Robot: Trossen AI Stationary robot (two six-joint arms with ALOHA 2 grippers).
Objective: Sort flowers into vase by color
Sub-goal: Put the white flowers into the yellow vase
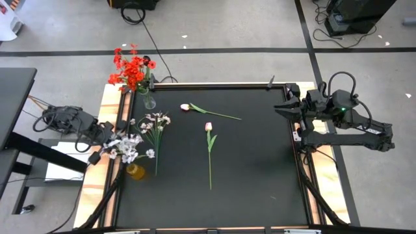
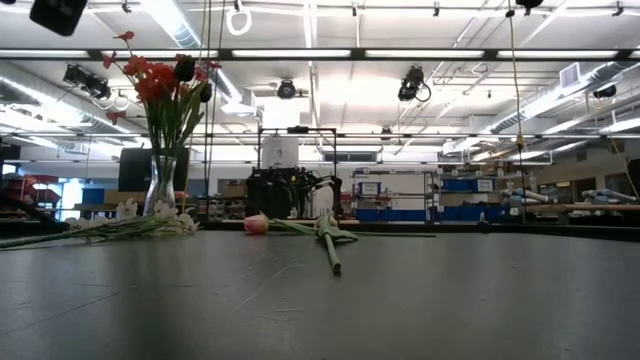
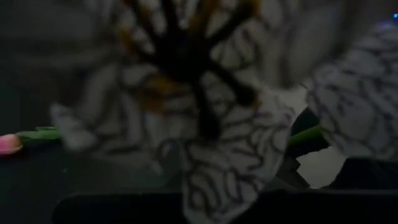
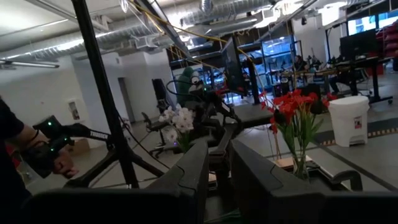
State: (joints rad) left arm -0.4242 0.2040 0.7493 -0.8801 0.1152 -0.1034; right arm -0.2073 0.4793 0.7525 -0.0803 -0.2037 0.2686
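Overhead and level views of a black counter [image 1: 260,169] with 2 arms at its edges. The left gripper [image 1: 112,144] sits at the counter's left edge, its jaws closed on the stem of a white spray [image 1: 127,148] whose blossoms fill the left wrist view [image 3: 217,155] at very close range; the spray's stem is down in a small amber vase [image 1: 135,171] standing at that edge. A second white spray [image 1: 155,123] lies flat on the counter just beside it, stem pointing toward the near edge. A clear glass vase [image 1: 149,101] at the far left corner holds the red flowers [image 1: 132,70] upright; the low view shows the same bouquet [image 2: 160,85] rising above the vase. 2 pale pink tulips lie on the counter: 1 tulip [image 1: 209,127] near the centre with its long stem running toward the near edge, and another tulip [image 1: 185,107] farther back, its stem angled to the right. The right gripper [image 1: 281,109] waits at the counter's far right edge, jaws partly apart and holding nothing, well apart from every flower.
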